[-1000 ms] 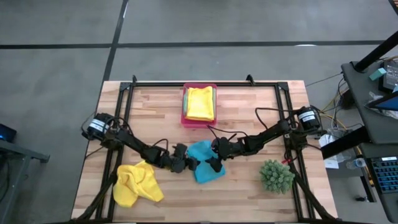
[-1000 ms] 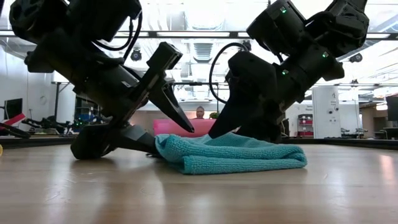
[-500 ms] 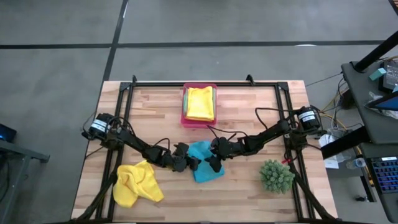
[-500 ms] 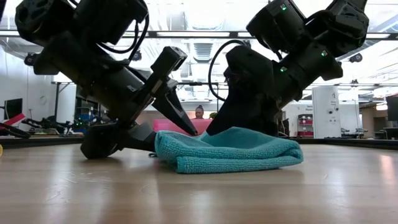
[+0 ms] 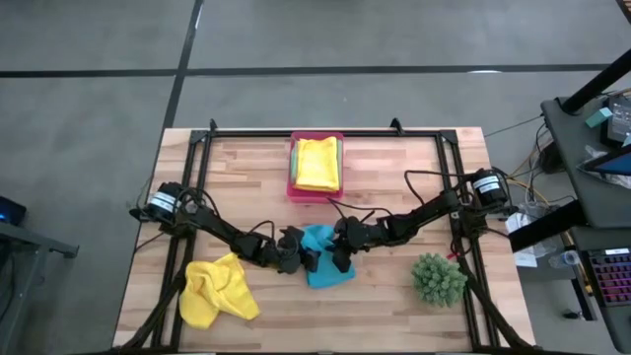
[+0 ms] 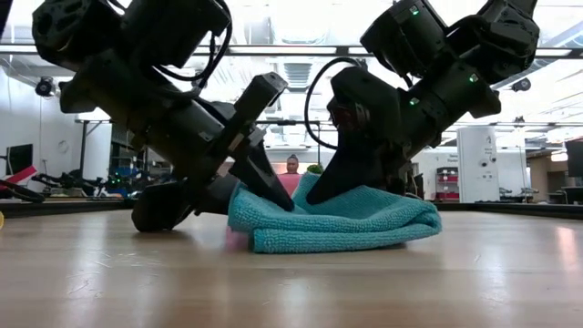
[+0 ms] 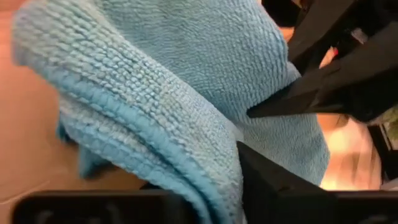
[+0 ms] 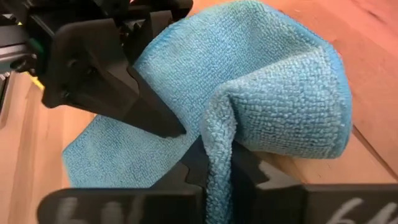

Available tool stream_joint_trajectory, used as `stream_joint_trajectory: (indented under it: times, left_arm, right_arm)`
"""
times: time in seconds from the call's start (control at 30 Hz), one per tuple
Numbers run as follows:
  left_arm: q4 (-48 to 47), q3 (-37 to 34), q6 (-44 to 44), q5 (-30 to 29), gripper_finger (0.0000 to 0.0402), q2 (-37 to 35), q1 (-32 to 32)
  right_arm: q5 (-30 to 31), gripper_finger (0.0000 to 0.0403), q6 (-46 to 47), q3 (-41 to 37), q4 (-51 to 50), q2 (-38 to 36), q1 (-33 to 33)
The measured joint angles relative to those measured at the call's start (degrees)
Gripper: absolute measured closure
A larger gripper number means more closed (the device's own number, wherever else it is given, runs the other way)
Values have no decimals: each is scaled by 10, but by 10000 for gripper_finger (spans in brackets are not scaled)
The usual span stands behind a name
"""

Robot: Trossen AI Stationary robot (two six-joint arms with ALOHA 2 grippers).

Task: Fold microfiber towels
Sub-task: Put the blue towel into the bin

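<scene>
Turquoise towel [image 5: 324, 264]: lying near the middle of the wooden table [image 5: 394, 187], toward the near side, both claws pinching it. The right claw [image 8: 211, 163] is clamping a raised fold of the cloth between its narrowed fingers (the fold is standing up like a ridge in the right wrist view). The left claw [image 5: 296, 258] is gripping the towel's left edge, fingers closing over a bunched layer.

Yellow towel, loose [image 5: 217, 293]: sitting crumpled at the near left of the table, well apart from the claws.

Pink tray [image 5: 292, 185]: resting at the far middle, carrying a folded yellow towel [image 5: 317, 164] on top of other folded cloths.

Spiky green plant [image 5: 438, 278]: standing near right.
</scene>
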Motion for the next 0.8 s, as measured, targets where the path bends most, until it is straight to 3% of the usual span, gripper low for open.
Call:
stream_joint_trajectory:
  times: [0.17, 0.4, 0.6, 0.8]
  left_arm:
    - [1, -5, 32, 14, 393, -15, 0]
    - [-21, -9, 91, 11, 399, -48, 4]
    - [-40, -9, 191, 10, 399, -102, 12]
    - [-68, -10, 315, 10, 400, -172, 55]
  right_arm:
    - [0, 383, -14, 0, 0, -2, 0]
    - [1, 384, -33, 0, -1, -16, 0]
    - [8, 385, -60, -1, 0, -48, 1]
    - [52, 385, -106, -1, -3, -101, -18]
